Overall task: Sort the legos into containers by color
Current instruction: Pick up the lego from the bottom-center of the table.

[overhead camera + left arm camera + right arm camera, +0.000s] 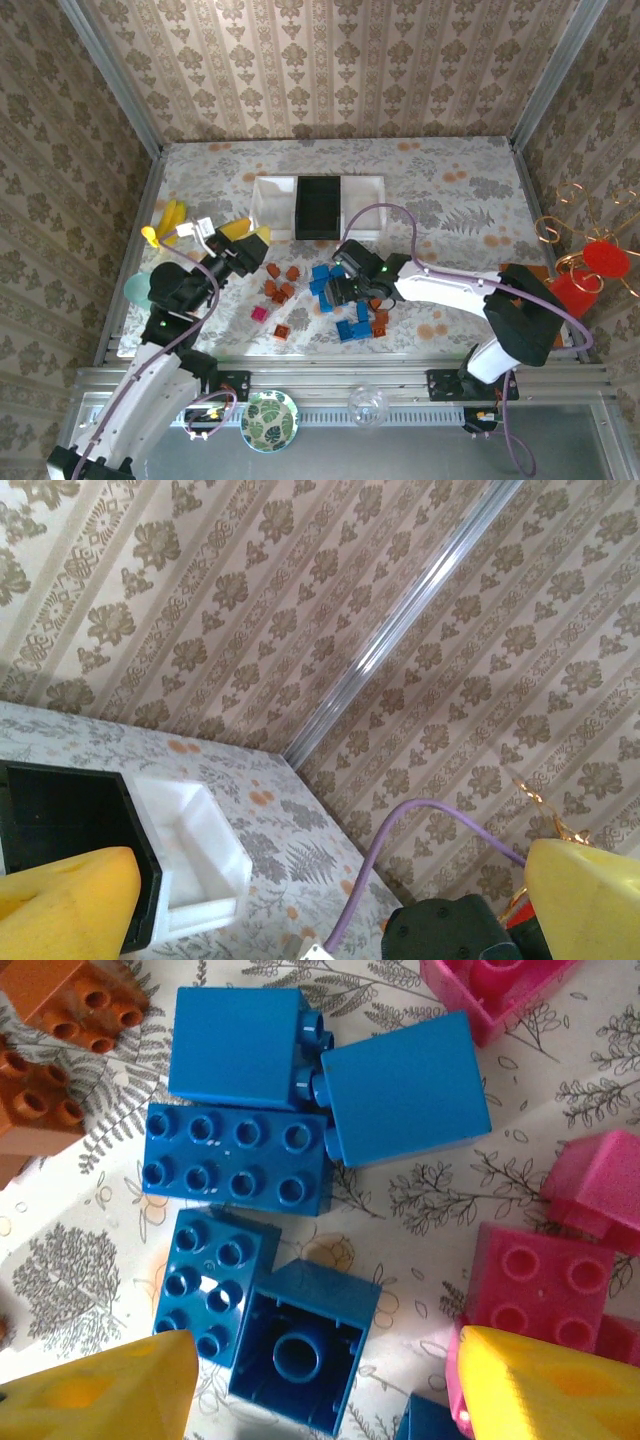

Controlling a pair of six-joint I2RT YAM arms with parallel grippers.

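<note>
- The right pincer (320,1390) is hanging low over the pile. Its yellow fingers (95,1395) are standing apart and clamping nothing.
- An overturned blue lego (300,1355) is lying on the counter (450,190) between those fingers, with a gap showing on either side.
- Just past it, more blue legos (235,1160) are sitting in a tight cluster, some stud-up and some on their sides.
- Pink legos (535,1295) are crowding the right of the wrist view, one of them partly hidden behind the right-hand finger. Orange-brown legos (60,1020) are sitting at the upper left.
- From above, the loose bricks are spreading across the middle of the flowered counter. The orange-brown ones are lying to the left and the blue ones under the right arm, with a lone magenta lego (259,313) nearer the front edge.
- The three containers are lining up side by side at the back, just behind the pile. In order they are a white container (270,205), the black container (318,208) and a second white container (368,195).
- The left pincer (245,240) is hovering left of the pile, spread wide and holding nothing.
- A yellow banana (165,220) and a teal cup (137,287) are sitting at the counter's left edge.
</note>
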